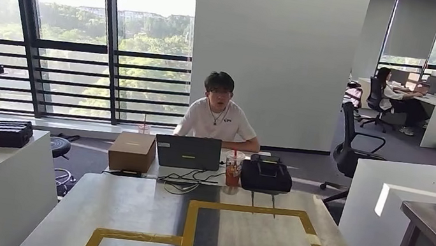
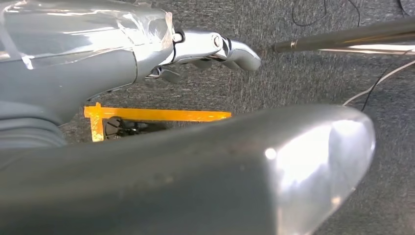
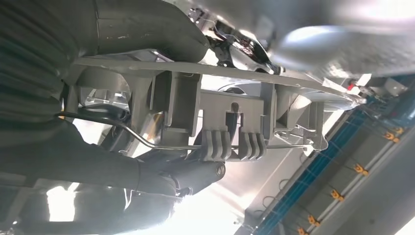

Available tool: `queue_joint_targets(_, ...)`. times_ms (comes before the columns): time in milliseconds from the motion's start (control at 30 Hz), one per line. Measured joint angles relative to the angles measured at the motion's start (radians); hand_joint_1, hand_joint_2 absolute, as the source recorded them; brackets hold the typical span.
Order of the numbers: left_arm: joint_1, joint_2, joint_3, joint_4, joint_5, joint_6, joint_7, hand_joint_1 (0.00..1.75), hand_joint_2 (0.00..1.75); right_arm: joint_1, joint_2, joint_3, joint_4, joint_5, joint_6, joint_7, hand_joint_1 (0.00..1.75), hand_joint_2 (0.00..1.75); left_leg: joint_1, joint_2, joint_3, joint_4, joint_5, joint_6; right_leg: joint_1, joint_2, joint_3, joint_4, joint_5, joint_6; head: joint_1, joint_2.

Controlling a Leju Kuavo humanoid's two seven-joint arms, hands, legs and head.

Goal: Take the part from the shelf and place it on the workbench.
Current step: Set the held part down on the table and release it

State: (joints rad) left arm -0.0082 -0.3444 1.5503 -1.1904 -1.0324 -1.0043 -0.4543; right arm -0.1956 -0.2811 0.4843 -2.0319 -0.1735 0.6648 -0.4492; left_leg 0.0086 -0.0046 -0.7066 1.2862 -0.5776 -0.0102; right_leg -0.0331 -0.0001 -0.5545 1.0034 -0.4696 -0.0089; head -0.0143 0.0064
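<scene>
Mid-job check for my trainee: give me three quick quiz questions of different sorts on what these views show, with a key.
1. True or false: the right robot hand holds the grey plastic part.
2. What marks the workbench top? A) yellow tape lines B) red circles C) blue arrows
3. Fill in: beside the laptop stands a cup with a ____ in it.

Key: 1 true; 2 A; 3 straw.

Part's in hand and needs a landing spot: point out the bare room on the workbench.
Free: the near workbench top, inside and left of the yellow tape. Crowded: the far edge, with cardboard box, laptop, cables, drink cup, black case.
</scene>
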Motion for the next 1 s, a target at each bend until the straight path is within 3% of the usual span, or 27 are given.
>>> queue_joint_targets(33,0.001,0.000,0.000,0.000,-0.001,0.000,-0.001,0.00,0.00,0.017,-0.001,0.013,-0.002,0.024,-0.008,-0.016,1.75,1.75,0.003,0.001,-0.018,0.009,0.003,-0.002,0.000,0.001,0.008,0.000,-0.007,0.001,0.000,0.000)
queue_joint_targets(67,0.002,0.000,0.000,0.000,-0.002,0.000,-0.002,0.00,0.00,0.030,-0.003,0.025,-0.004,0.038,-0.013,-0.027,1.75,1.75,0.004,0.002,-0.018,-0.019,0.029,-0.001,0.000,0.001,0.018,0.000,-0.014,0.002,-0.001,0.000)
queue_joint_targets(133,0.003,0.000,0.000,0.000,-0.004,0.000,-0.005,0.00,0.00,0.042,-0.006,0.041,-0.009,0.046,-0.021,-0.038,1.75,1.75,0.004,0.004,0.026,-0.151,0.121,0.006,0.000,0.003,0.037,-0.002,-0.030,0.007,-0.001,0.000)
queue_joint_targets(167,0.003,0.000,0.000,0.000,-0.006,-0.001,-0.008,0.00,0.00,0.043,-0.008,0.046,-0.012,0.046,-0.025,-0.040,1.75,1.75,0.001,0.004,0.048,-0.209,0.146,0.012,0.001,0.004,0.046,-0.002,-0.037,0.012,-0.001,0.000)
queue_joint_targets(233,0.004,0.001,0.000,0.000,-0.013,-0.003,-0.014,0.00,0.00,0.044,-0.012,0.051,-0.019,0.043,-0.036,-0.041,1.75,1.75,-0.006,0.003,0.071,-0.267,0.149,0.023,0.005,0.007,0.059,-0.004,-0.045,0.026,-0.001,0.000)
queue_joint_targets(267,0.005,0.000,0.000,0.000,-0.018,-0.004,-0.017,0.00,0.00,0.046,-0.015,0.053,-0.021,0.044,-0.041,-0.041,1.75,1.75,-0.009,0.003,0.077,-0.271,0.136,0.030,0.007,0.008,0.069,-0.004,-0.044,0.035,-0.002,0.000)
queue_joint_targets(333,0.006,0.000,0.000,-0.001,-0.025,-0.006,-0.023,0.00,0.00,0.047,-0.022,0.055,-0.027,0.057,-0.057,-0.043,1.75,1.75,-0.007,0.001,0.104,-0.286,0.149,0.046,0.007,0.007,0.080,0.007,-0.044,0.048,-0.001,0.000)
queue_joint_targets(400,0.005,-0.001,0.000,-0.001,-0.026,-0.008,-0.028,0.00,0.00,0.045,-0.030,0.054,-0.033,0.082,-0.081,-0.049,1.75,1.75,-0.006,0.002,0.127,-0.291,0.157,0.059,0.007,0.005,0.051,0.068,-0.072,0.043,0.001,0.000)
queue_joint_targets(500,0.004,-0.002,0.000,0.001,-0.021,-0.009,-0.030,0.00,0.00,0.043,-0.040,0.032,-0.045,0.111,-0.119,-0.064,1.75,1.75,-0.016,-0.001,0.131,-0.290,0.148,0.069,0.011,0.004,-0.069,0.240,-0.141,0.029,0.003,0.000)
queue_joint_targets(533,0.004,-0.002,0.000,0.002,-0.020,-0.010,-0.031,0.00,0.00,0.043,-0.043,0.017,-0.051,0.118,-0.128,-0.068,1.75,1.75,-0.020,-0.003,0.133,-0.290,0.145,0.071,0.013,0.004,-0.096,0.260,-0.147,0.029,0.003,0.000)
queue_joint_targets(567,0.004,-0.002,0.000,0.002,-0.022,-0.010,-0.033,0.00,0.00,0.041,-0.044,0.000,-0.060,0.122,-0.134,-0.070,1.75,1.75,-0.024,-0.005,0.136,-0.290,0.141,0.073,0.014,0.004,-0.105,0.244,-0.132,0.034,0.003,0.000)
queue_joint_targets(667,0.004,-0.002,-0.001,0.003,-0.029,-0.010,-0.042,0.00,0.00,0.024,-0.043,-0.055,-0.086,0.123,-0.139,-0.070,1.75,1.75,-0.031,-0.011,0.150,-0.289,0.130,0.073,0.022,0.004,-0.069,0.090,-0.030,0.049,0.004,0.000)
queue_joint_targets(700,0.004,-0.002,-0.001,0.004,-0.030,-0.010,-0.044,0.00,0.00,0.020,-0.043,-0.063,-0.090,0.122,-0.139,-0.070,1.75,1.75,-0.032,-0.011,0.153,-0.289,0.128,0.073,0.023,0.004,-0.060,0.062,-0.013,0.050,0.004,0.000)
queue_joint_targets(767,0.004,-0.002,-0.001,0.004,-0.031,-0.010,-0.045,0.00,0.00,0.017,-0.043,-0.068,-0.093,0.122,-0.139,-0.069,1.75,1.75,-0.032,-0.011,0.153,-0.289,0.127,0.073,0.024,0.004,-0.055,0.048,-0.005,0.050,0.004,0.000)
queue_joint_targets(833,0.004,-0.002,-0.001,0.007,-0.037,-0.010,-0.050,0.00,0.00,0.005,-0.042,-0.097,-0.106,0.121,-0.138,-0.064,1.75,1.75,-0.034,-0.012,0.154,-0.288,0.124,0.070,0.029,0.004,-0.049,0.020,0.009,0.035,0.004,0.000)
queue_joint_targets(900,0.002,-0.001,-0.001,0.010,-0.050,-0.009,-0.062,0.00,0.00,-0.022,-0.039,-0.177,-0.140,0.133,-0.143,-0.048,1.75,1.75,-0.036,-0.013,0.152,-0.271,0.114,0.055,0.027,0.003,-0.032,-0.007,0.025,0.007,0.004,0.000)
queue_joint_targets(933,0.002,-0.001,-0.002,0.010,-0.054,-0.009,-0.067,0.00,0.00,-0.033,-0.039,-0.218,-0.154,0.139,-0.146,-0.042,1.75,1.75,-0.035,-0.012,0.143,-0.249,0.101,0.045,0.024,0.002,-0.024,-0.011,0.026,-0.004,0.003,0.000)
queue_joint_targets(1000,0.001,-0.001,-0.001,0.011,-0.052,-0.006,-0.070,0.00,0.00,-0.041,-0.042,-0.276,-0.163,0.150,-0.149,-0.043,1.75,1.75,-0.023,-0.008,0.098,-0.156,0.050,0.025,0.020,0.001,-0.014,-0.015,0.030,-0.010,0.001,0.000)
